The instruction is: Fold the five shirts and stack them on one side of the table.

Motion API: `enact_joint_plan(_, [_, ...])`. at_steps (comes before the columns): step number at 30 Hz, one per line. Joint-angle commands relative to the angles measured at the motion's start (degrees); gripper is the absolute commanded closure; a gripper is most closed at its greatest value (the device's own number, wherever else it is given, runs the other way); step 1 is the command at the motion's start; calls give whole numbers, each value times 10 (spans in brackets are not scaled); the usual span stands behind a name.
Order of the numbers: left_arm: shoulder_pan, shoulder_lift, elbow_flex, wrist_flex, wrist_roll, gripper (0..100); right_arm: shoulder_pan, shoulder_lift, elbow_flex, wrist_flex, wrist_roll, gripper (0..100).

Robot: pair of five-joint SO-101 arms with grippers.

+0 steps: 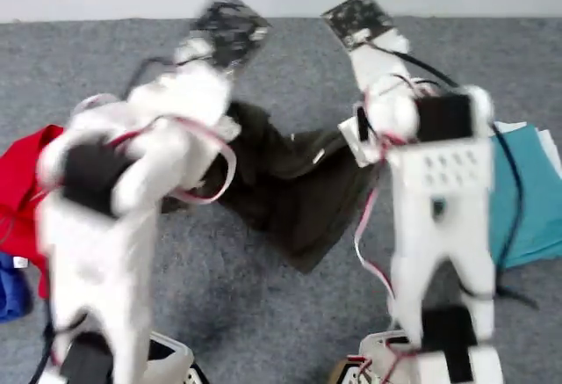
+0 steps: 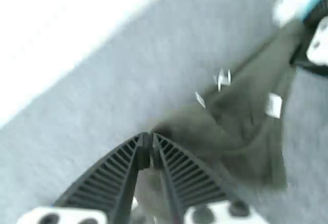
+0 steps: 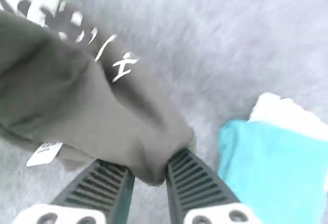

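A dark olive shirt (image 1: 290,191) with white print is held up over the middle of the grey table. My left gripper (image 2: 147,149) is shut on one edge of the olive shirt (image 2: 241,116); in the high view it sits at the shirt's left side (image 1: 221,131). My right gripper (image 3: 151,175) is shut on a fold of the same shirt (image 3: 77,90), at its right side (image 1: 353,135). The cloth hangs stretched between the two grippers. A white label (image 3: 45,154) shows near the right gripper.
A teal shirt (image 1: 527,199) lies at the table's right edge on a white one (image 3: 282,111). A red shirt (image 1: 22,182) and a blue one (image 1: 10,287) lie at the left edge. Bare grey table (image 1: 290,59) lies behind the arms.
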Motion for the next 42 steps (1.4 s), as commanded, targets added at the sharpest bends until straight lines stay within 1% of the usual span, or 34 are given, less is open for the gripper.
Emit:
enact_joint_plan(1, [-3, -65, -44, 5, -5, 987, -5, -118, -25, -18, 1, 988])
enact_joint_plan(4, [-3, -107, -60, 3, -5, 987, -4, -203, -25, -52, 1, 988])
enact_joint_plan(7, [-4, -149, -92, -10, -5, 987, -1, -263, -25, -65, 1, 988])
enact_joint_plan(10, [-4, -174, -123, -13, -5, 987, -1, -300, -25, -58, 0, 988])
enact_joint_plan(13, [-4, -179, -116, -4, -2, 987, -1, -317, -22, -57, 0, 988])
enact_joint_plan(15, [2, -176, -84, 5, 4, 987, -1, -313, -21, -44, 0, 988])
enact_joint_plan(19, [3, -163, 55, 4, 65, 987, -4, -293, -21, -21, -1, 988])
enact_joint_plan(22, [-3, -166, 131, -13, 68, 987, -11, -265, -20, -22, -4, 988])
enact_joint_plan(24, [-3, -173, 149, -26, 68, 987, -53, -236, -20, -30, -4, 988])
enact_joint_plan(28, [-6, -186, 153, -41, 68, 987, -180, -156, -25, -83, -3, 988])
enact_joint_plan(31, [-44, -196, 155, -40, 68, 987, -247, -107, -33, -155, -1, 988])
enact_joint_plan(33, [-76, -203, 155, -40, 69, 987, -271, -78, -95, -175, 0, 988])
enact_joint_plan(36, [-104, -213, 156, -39, 70, 987, -275, -25, -277, -156, -1, 988])
enact_joint_plan(39, [-105, -215, 156, -39, 70, 987, -245, 39, -462, -104, -2, 989])
enact_joint_plan(42, [-105, -215, 156, -39, 70, 987, -187, 109, -540, -25, -3, 989])
